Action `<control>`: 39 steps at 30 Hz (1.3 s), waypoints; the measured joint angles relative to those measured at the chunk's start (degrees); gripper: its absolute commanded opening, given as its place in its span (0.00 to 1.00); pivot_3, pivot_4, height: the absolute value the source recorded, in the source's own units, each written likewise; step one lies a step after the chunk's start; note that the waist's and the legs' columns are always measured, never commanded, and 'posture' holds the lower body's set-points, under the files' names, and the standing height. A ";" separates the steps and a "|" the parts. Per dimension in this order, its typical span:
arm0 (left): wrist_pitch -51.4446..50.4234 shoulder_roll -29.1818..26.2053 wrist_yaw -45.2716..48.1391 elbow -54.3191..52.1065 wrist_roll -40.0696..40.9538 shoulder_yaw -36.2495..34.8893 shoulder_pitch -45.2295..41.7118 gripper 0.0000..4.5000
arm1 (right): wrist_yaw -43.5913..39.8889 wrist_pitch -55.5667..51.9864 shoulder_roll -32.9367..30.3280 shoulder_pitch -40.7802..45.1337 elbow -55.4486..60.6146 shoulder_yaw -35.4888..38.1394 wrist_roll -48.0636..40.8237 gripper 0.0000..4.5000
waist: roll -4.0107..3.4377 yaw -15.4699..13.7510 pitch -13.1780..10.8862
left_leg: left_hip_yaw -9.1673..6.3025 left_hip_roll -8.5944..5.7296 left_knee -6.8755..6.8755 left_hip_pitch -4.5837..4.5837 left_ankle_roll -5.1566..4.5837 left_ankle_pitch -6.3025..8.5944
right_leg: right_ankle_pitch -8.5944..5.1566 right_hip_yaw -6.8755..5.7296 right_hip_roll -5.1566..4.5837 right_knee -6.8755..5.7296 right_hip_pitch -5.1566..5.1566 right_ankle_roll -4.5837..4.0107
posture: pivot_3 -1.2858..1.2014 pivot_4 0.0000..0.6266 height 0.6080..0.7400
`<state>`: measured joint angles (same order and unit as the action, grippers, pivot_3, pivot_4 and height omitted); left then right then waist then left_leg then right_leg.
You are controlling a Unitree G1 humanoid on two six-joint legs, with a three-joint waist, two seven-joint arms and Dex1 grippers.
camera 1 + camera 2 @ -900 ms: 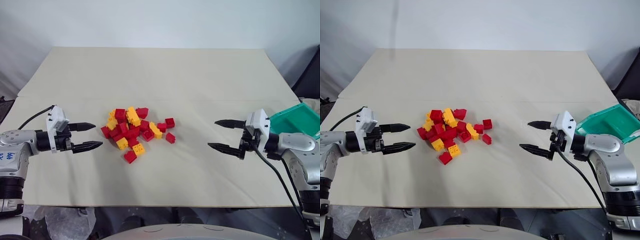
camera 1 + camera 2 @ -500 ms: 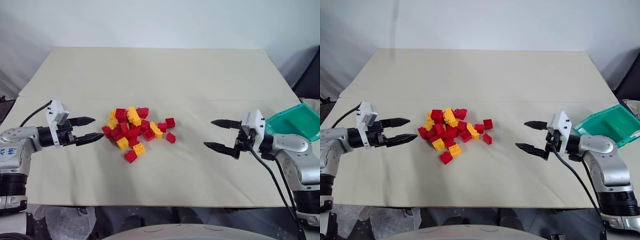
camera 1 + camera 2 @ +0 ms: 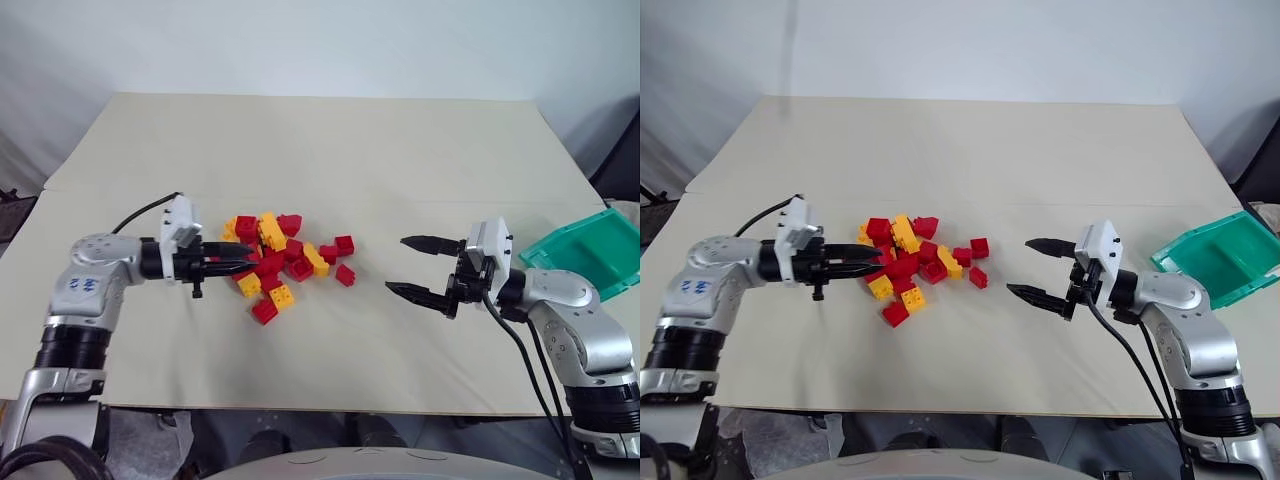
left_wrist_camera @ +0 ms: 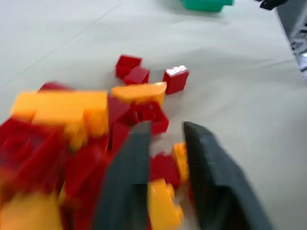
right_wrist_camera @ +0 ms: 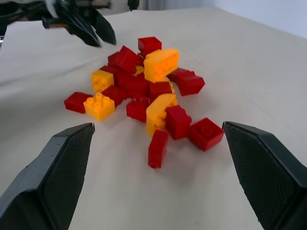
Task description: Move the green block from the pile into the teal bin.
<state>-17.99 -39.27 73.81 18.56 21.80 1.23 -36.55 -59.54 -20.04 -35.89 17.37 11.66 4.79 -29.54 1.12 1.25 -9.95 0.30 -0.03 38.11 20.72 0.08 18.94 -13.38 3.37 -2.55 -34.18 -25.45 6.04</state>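
Both head views look forward and down over the beige cloth-covered table (image 3: 330,150) from above its near edge, each taking in its full width. They share the loose pile of red and yellow studded plastic bricks (image 3: 275,262). The left wrist view sits nearly on top of that pile (image 4: 96,129), facing the shallow teal plastic bin (image 4: 207,4). The right wrist view faces the pile (image 5: 148,91) from farther back, low over the cloth.

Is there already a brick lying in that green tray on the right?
No: the teal bin shows a bare inside, while the red and yellow bricks sit in the pile mid-table.
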 measured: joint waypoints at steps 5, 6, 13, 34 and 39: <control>4.80 5.11 2.10 12.82 -4.65 4.51 -5.67 0.01 | 1.97 0.01 1.13 -2.80 2.31 0.01 -0.02 1.00 | 0.01 0.10 0.00 | 0.02 -0.06 0.08 0.06 -0.01 0.01 | 0.00 -0.02 0.07 0.00 -0.02 0.00 | 0.52 0.24 1.00; 6.62 5.97 2.09 16.16 -5.78 4.90 -7.04 0.01 | 2.51 0.01 1.24 -3.42 2.70 0.03 -0.01 1.00 | 0.01 0.16 0.00 | 0.02 -0.07 0.10 0.08 -0.02 0.00 | 0.01 -0.03 0.07 -0.01 -0.03 0.01 | 0.52 0.24 1.00; 19.08 8.89 -8.24 35.56 -12.02 3.39 -16.22 0.01 | 4.75 0.02 1.40 -5.62 5.02 0.25 -0.04 1.00 | 0.02 0.30 0.01 | -0.01 -0.10 0.31 0.01 -0.03 0.00 | 0.03 0.06 0.06 -0.28 -0.02 0.05 | 0.52 0.24 1.00; 12.20 8.60 -2.91 26.60 -11.19 -0.63 -10.12 0.01 | 4.90 2.38 1.45 -2.08 1.61 -0.22 0.62 1.00 | 0.03 0.16 0.01 | -0.05 0.09 0.35 0.06 -0.03 0.00 | 0.03 0.05 0.01 -0.33 -0.02 0.06 | 0.52 0.24 1.00; 5.06 7.91 -5.61 19.56 -9.49 -1.39 -7.77 0.01 | 4.71 2.41 1.45 -2.08 1.60 -0.22 0.63 1.00 | 0.04 0.15 0.00 | -0.11 0.13 0.44 0.07 -0.03 0.00 | 0.03 0.02 0.01 -0.37 -0.02 0.06 | 0.52 0.24 1.00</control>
<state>-12.93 -31.37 68.20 38.13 12.31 -0.16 -44.32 -54.83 -17.62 -34.44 15.29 13.26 4.57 -28.91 1.16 1.40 -9.95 0.19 0.10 38.55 20.79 0.05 18.94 -13.35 3.40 -2.54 -34.54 -25.47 6.10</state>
